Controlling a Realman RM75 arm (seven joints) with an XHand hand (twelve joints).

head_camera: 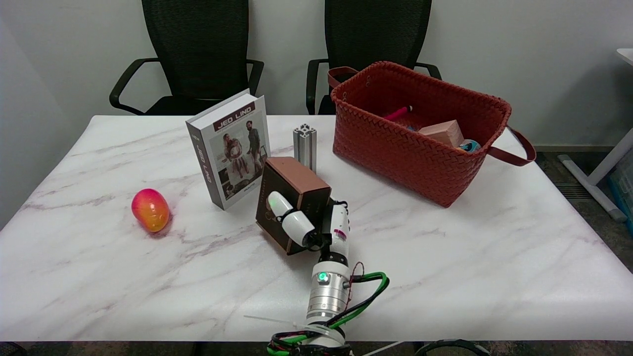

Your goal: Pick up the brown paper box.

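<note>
Brown paper box [296,190], tilted, mid-table

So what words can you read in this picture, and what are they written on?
"JED LIND": front cover of the upright white hardcover book, on a dark red band.
"JED LIND": again down the book's spine.
Small dark print low on the cover: too small to read.
Faint marking on the dark front of the brown paper box, held by the black-and-white right hand: too blurred to read.
Small pink label on the hand: unreadable.

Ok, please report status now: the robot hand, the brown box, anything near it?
Right robot hand grips tilted brown paper box. Upright white book and grey aluminium bar stand close behind.
</note>
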